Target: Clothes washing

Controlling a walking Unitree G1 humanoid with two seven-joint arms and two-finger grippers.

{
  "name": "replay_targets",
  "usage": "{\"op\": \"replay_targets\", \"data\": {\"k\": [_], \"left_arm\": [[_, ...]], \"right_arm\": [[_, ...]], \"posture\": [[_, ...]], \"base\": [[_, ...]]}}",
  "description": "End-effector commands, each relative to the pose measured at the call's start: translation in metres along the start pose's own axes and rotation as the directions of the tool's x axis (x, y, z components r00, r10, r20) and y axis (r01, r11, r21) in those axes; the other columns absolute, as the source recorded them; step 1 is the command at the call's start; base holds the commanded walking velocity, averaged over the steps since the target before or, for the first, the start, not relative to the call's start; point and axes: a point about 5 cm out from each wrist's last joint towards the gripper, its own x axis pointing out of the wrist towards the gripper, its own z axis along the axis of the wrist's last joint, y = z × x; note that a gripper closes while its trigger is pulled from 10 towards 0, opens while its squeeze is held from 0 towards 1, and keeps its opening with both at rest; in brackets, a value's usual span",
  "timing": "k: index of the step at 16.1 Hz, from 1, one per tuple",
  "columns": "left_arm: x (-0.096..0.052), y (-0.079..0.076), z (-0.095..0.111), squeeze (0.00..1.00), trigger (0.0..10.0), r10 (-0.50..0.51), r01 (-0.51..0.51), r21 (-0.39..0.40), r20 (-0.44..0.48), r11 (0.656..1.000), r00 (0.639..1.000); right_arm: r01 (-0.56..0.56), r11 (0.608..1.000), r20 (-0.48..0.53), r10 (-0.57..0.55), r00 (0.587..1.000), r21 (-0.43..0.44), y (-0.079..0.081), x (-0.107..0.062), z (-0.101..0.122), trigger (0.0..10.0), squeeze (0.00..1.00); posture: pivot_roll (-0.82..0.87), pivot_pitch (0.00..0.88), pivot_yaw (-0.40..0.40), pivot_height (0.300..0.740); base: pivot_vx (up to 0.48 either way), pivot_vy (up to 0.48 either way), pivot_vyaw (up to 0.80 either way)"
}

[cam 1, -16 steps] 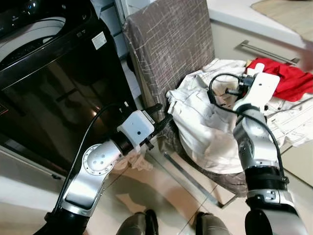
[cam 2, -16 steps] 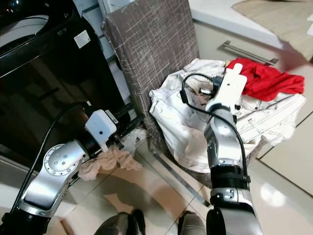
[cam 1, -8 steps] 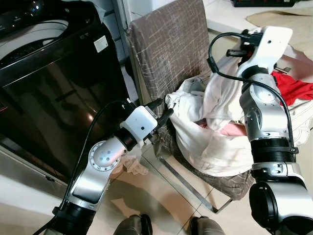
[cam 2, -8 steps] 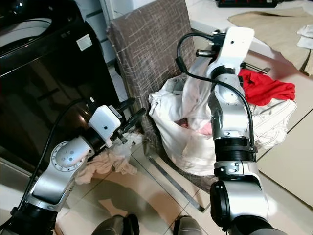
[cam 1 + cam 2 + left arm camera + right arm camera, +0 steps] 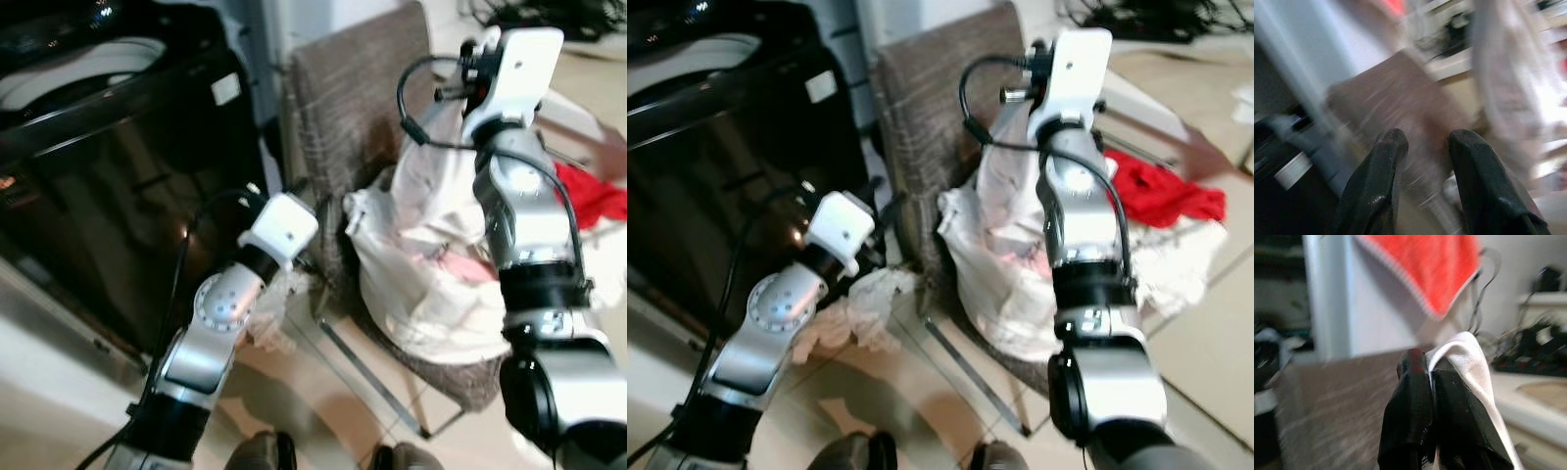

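Right tool is clenched on a white garment, hoisted high above the chair pile, left tool parted and empty nearby, and that trailing hem, blurry here, looks likely to snag the pile en route to the washer.

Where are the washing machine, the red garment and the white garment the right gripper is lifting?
washing machine (image 5: 118,186), left eye view, its glossy black front.
red garment (image 5: 1161,191), right eye view, its middle.
white garment (image 5: 1469,357), right wrist view, the pinched fold.
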Motion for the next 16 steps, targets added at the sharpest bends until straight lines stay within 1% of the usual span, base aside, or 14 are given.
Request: {"op": "replay_targets", "data": {"k": [1, 2, 3, 4, 6, 7, 8, 9, 10, 12, 13, 15, 16], "left_arm": [[-0.002, 0.005, -0.008, 0.00, 10.0, 0.060, -0.060, 0.004, -0.059, 0.998, 0.996], [-0.002, 0.003, -0.012, 0.00, 10.0, 0.096, -0.095, 0.015, -0.087, 0.995, 0.992], [-0.002, 0.001, -0.013, 0.00, 10.0, 0.109, -0.108, 0.013, -0.097, 0.994, 0.989], [-0.002, 0.000, -0.015, 0.00, 10.0, 0.135, -0.133, 0.024, -0.107, 0.991, 0.985], [-0.002, 0.003, -0.016, 0.00, 10.0, 0.163, -0.161, 0.026, -0.116, 0.987, 0.980], [-0.002, 0.005, -0.017, 0.00, 10.0, 0.195, -0.191, 0.038, -0.120, 0.981, 0.974], [-0.002, 0.005, -0.017, 0.00, 10.0, 0.204, -0.201, 0.039, -0.124, 0.979, 0.971], [-0.002, 0.004, -0.017, 0.00, 10.0, 0.217, -0.212, 0.053, -0.130, 0.976, 0.967], [-0.003, 0.005, -0.019, 0.00, 10.0, 0.225, -0.220, 0.045, -0.139, 0.974, 0.965], [-0.004, 0.006, -0.024, 0.00, 10.0, 0.242, -0.239, 0.041, -0.185, 0.970, 0.952], [-0.004, 0.007, -0.025, 0.00, 10.0, 0.251, -0.245, 0.055, -0.191, 0.968, 0.949], [-0.003, 0.007, -0.025, 0.00, 10.0, 0.261, -0.251, 0.075, -0.196, 0.965, 0.945], [-0.003, 0.008, -0.025, 0.00, 10.0, 0.265, -0.256, 0.073, -0.194, 0.964, 0.944]], "right_arm": [[-0.004, 1.000, -0.043, 0.004, 0.999, 0.005, 0.003, -0.006, -0.015, 0.0, 0.09], [-0.013, 1.000, -0.066, 0.013, 0.998, 0.000, 0.005, -0.012, -0.025, 0.0, 0.18], [-0.023, 1.000, -0.078, 0.022, 0.997, -0.008, 0.008, -0.016, -0.030, 0.0, 0.22], [-0.041, 0.999, -0.081, 0.038, 0.996, -0.027, 0.009, -0.018, -0.034, 0.0, 0.29], [-0.075, 0.996, -0.071, 0.071, 0.995, -0.046, 0.011, -0.018, -0.034, 0.0, 0.27], [-0.083, 0.996, -0.092, 0.080, 0.993, -0.027, 0.011, -0.019, -0.039, 0.0, 0.24], [-0.079, 0.997, -0.108, 0.076, 0.991, -0.018, 0.011, -0.019, -0.043, 0.0, 0.21], [-0.076, 0.997, -0.132, 0.075, 0.988, -0.006, 0.010, -0.021, -0.049, 0.0, 0.21], [-0.076, 0.997, -0.147, 0.075, 0.986, 0.002, 0.010, -0.023, -0.053, 0.0, 0.20], [-0.091, 0.996, -0.168, 0.090, 0.982, 0.001, 0.013, -0.027, -0.061, 0.0, 0.20], [-0.105, 0.994, -0.181, 0.104, 0.978, 0.001, 0.016, -0.028, -0.065, 0.0, 0.21], [-0.116, 0.993, -0.187, 0.114, 0.976, 0.002, 0.018, -0.027, -0.067, 0.0, 0.21], [-0.119, 0.993, -0.189, 0.118, 0.975, 0.004, 0.019, -0.027, -0.067, 0.0, 0.21]], "posture": [[-0.10, 0.036, 0.059, 0.740], [-0.10, 0.038, 0.062, 0.740], [-0.10, 0.037, 0.063, 0.740], [-0.10, 0.035, 0.062, 0.740], [-0.10, 0.032, 0.059, 0.740], [-0.09, 0.028, 0.052, 0.740], [-0.08, 0.021, 0.044, 0.740], [-0.08, 0.019, 0.041, 0.740], [-0.07, 0.016, 0.036, 0.740], [-0.07, 0.013, 0.028, 0.740], [-0.07, 0.011, 0.025, 0.740], [-0.06, 0.011, 0.024, 0.740], [-0.06, 0.013, 0.023, 0.740]], "base": [[0.000, 0.000, 0.69], [0.000, 0.000, 0.68], [0.000, 0.000, 0.68], [0.000, 0.000, 0.65], [0.000, 0.000, 0.60], [0.000, 0.000, 0.56], [0.000, 0.000, 0.56], [0.000, 0.000, 0.56], [0.000, 0.000, 0.55], [0.000, -0.480, 0.52], [0.000, -0.480, 0.51], [0.000, -0.480, 0.51], [0.000, -0.480, 0.51]]}}
